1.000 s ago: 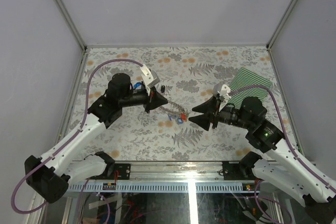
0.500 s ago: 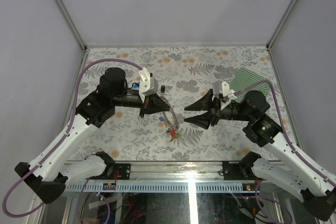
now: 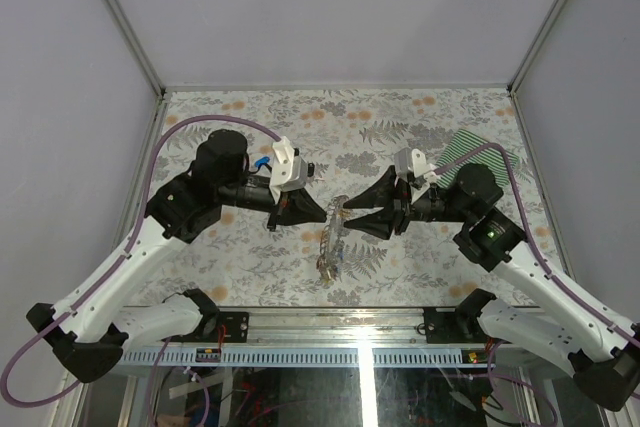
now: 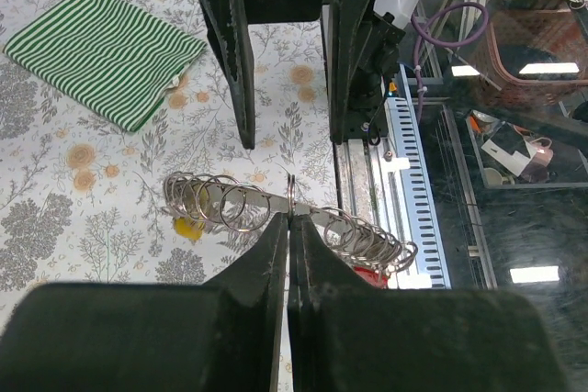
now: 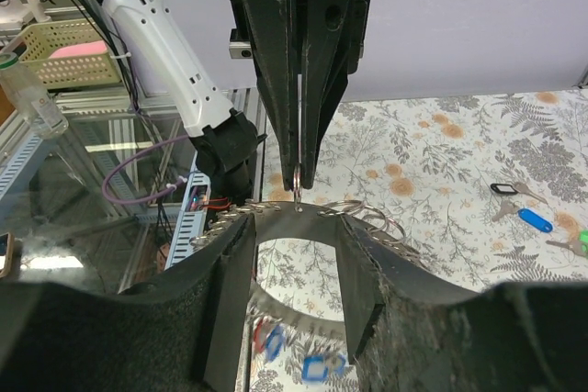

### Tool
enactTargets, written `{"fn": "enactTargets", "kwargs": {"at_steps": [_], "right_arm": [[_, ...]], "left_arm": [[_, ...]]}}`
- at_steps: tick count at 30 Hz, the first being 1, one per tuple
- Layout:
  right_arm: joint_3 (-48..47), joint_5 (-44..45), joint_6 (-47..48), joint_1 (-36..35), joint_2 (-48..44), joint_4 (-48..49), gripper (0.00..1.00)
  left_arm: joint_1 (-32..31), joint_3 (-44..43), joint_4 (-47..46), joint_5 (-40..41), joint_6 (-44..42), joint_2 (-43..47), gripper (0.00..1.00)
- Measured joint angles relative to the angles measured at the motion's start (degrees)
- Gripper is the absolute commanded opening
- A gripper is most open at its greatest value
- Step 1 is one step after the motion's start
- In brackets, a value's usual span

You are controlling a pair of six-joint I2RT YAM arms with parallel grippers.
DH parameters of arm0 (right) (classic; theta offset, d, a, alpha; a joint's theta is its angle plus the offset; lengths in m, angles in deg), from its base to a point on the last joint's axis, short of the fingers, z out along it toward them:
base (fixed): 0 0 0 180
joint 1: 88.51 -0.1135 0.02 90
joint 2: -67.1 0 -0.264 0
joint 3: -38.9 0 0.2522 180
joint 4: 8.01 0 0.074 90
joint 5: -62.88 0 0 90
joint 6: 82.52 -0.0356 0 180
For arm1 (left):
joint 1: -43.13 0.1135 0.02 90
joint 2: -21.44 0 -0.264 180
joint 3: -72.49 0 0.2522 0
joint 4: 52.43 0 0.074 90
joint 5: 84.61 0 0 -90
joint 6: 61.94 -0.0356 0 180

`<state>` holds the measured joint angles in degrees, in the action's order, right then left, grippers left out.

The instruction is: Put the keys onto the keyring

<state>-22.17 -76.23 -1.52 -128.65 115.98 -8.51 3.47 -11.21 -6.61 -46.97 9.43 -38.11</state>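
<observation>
The counter [image 3: 420, 127] wears a print of grey leaves and orange flowers; pale walls [image 3: 330, 7] enclose it; a green striped cloth [image 4: 101, 52] lies behind the right gripper [image 5: 294, 223]. The left gripper [image 4: 289, 227] pinches the keyring [image 4: 241, 201] tight, above the counter; the right gripper's jaws stand partly apart at its rim; keys [image 5: 317, 366] hang below; loose keys [image 5: 525, 216] lie beside the left gripper.

We see white links, black joints and black wedge fingers [image 3: 300, 209] on the left arm [image 3: 120, 277] and right arm [image 3: 550, 292], a purple cable [image 3: 210, 119] along each, perhaps one green light [image 3: 491, 235]
</observation>
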Motion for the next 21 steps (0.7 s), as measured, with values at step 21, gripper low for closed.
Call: {"fn": "enactTargets", "kwargs": {"at_steps": [21], "right_arm": [[-1.6, 4.9, 2.1, -4.8, 3.2, 0.3, 0.29]], "left_arm": [[-0.9, -1.4, 0.3, 0.5, -0.1, -0.1, 0.00]]}}
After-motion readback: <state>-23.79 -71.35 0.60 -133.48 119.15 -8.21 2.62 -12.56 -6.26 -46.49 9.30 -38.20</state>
